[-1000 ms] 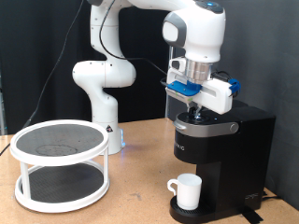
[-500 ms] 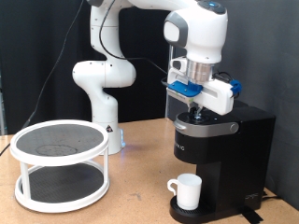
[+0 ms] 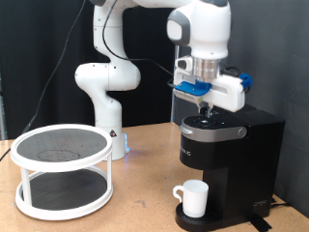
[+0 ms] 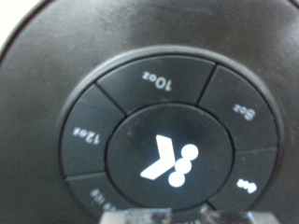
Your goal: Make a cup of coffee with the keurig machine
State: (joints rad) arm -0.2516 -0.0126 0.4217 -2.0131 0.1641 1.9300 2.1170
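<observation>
Exterior view: gripper (finger state unclear) hovers over keurig machine, cup on its drip tray.

Brown wooden surface carries everything. White two-tier round rack with dark mesh shelves stands at exterior view's left. Black keurig machine stands at exterior view's right. White cup sits on machine's drip tray, not on surface itself, handle toward exterior view's left. White robot base rises at rear of surface, behind rack. Small pale object by base, too blurred to identify.
</observation>
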